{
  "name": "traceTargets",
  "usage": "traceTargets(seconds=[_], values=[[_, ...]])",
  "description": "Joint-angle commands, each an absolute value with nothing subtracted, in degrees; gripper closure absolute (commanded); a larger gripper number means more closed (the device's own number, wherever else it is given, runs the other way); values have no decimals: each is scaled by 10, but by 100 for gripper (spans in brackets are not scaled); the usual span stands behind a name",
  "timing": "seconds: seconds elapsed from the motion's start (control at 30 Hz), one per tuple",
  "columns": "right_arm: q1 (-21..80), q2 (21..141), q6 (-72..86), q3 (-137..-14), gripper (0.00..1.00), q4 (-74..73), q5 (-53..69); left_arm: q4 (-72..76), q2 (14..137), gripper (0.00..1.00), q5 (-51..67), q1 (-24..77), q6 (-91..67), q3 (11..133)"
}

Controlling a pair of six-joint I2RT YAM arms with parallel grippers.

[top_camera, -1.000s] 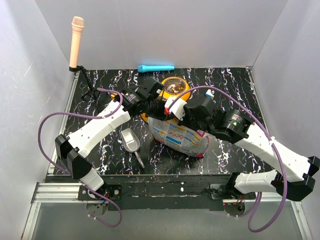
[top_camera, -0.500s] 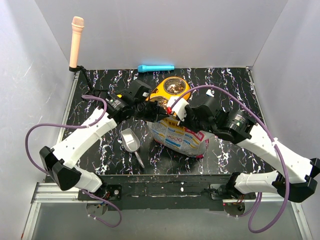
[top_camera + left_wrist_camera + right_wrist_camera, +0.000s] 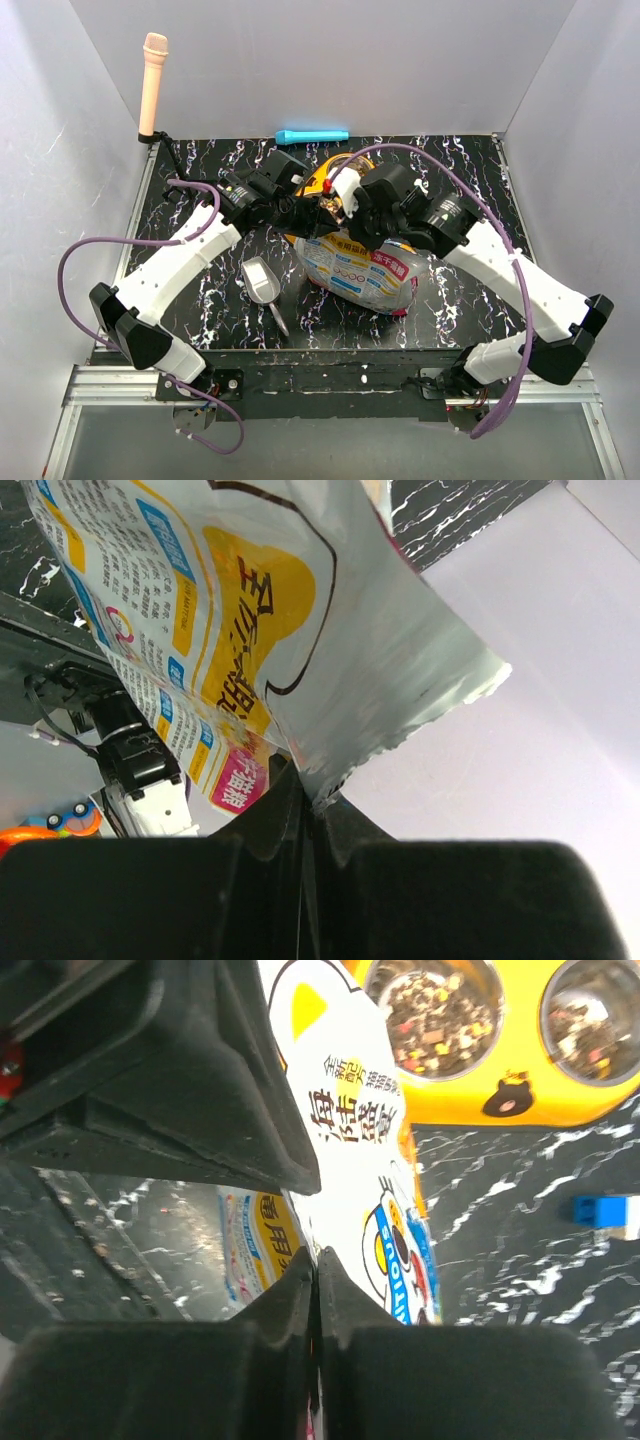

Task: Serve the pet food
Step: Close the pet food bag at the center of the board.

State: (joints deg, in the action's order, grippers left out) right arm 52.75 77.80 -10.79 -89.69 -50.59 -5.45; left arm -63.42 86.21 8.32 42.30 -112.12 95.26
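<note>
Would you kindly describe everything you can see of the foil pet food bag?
The foil bag is glossy, white with blue, yellow and pink print, and plain silver on its unprinted face. It lies slumped on the black marbled table, its top raised toward the yellow double bowl. The left gripper is shut on its jagged torn edge, and the right gripper pinches the printed side. Its contents are hidden.

Foil bag (image 3: 345,1110), left of the yellow double bowl (image 3: 450,1100): large dark Chinese characters, apparently ending in 猫粮, on white; smaller print illegible.
</note>
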Motion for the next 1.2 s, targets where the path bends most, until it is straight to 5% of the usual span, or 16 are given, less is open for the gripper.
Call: traceTargets(seconds=[0.0,0.07,0.13,0.2,0.27,0.67,0.87,0.9,1.1,1.17], values=[[482,788,-48,-938,99,-538,52,-586,822,100,67,410,-1132,969],[462,780,-33,-920,99,-544,78,-566,807,99,67,410,-1138,945],[447,766,-12,-904,99,-540,126,-565,795,59,63,408,-1150,920],[440,759,22,-900,99,-532,157,-592,800,36,65,409,-1141,924],[439,755,37,-897,99,-525,176,-610,804,28,69,407,-1132,918],[427,770,38,-931,99,-528,182,-632,793,53,89,379,-1097,897],[428,762,10,-933,99,-533,151,-638,810,82,118,355,-1070,906],[431,761,5,-933,99,-533,148,-647,821,100,120,353,-1063,918],[432,757,2,-916,99,-543,159,-746,874,100,121,334,-1042,1004],[432,740,2,-892,77,-538,144,-754,882,100,134,330,-1045,1018]])
